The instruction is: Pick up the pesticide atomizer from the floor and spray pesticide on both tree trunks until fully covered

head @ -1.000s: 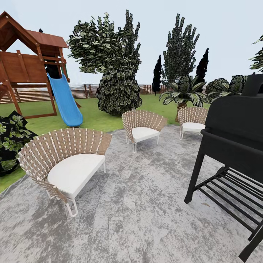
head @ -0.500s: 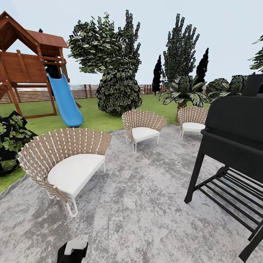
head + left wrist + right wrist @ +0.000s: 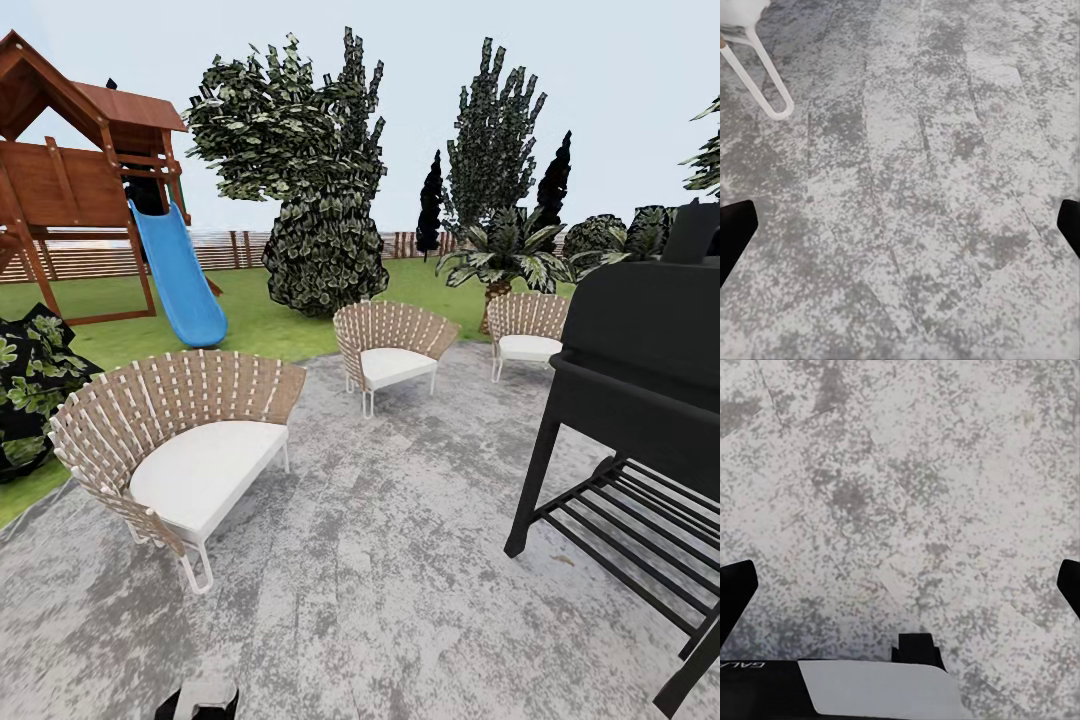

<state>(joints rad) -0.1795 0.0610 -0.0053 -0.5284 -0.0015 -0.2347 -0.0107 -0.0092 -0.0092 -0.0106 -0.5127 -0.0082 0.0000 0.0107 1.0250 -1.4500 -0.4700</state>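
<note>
The garden lawn (image 3: 262, 322) lies beyond a grey stone patio (image 3: 400, 560), ringed by a brown slat fence (image 3: 232, 250). The pesticide atomizer is out of view, and no bare grey-brown tree trunk of the two trees shows. My left gripper (image 3: 900, 225) hangs open over bare patio paving, its dark fingertips (image 3: 733, 229) far apart. My right gripper (image 3: 900, 592) is also open above the paving, with nothing between its fingers. A black-and-white piece of my left arm (image 3: 200, 698) pokes in at the head view's lower edge.
Three woven chairs with white cushions stand on the patio: near left (image 3: 185, 445), middle (image 3: 392, 350), far right (image 3: 526, 332). A black grill (image 3: 640, 400) blocks the right side. A wooden playset (image 3: 80, 170) with a blue slide (image 3: 182, 272), dark bushy trees (image 3: 320, 200) and palm-like plants (image 3: 505, 250) stand on the grass.
A piece of my left arm came up into the head view's lower edge half a second ago and has since sunk a little. The camera and the scene have not shifted.
</note>
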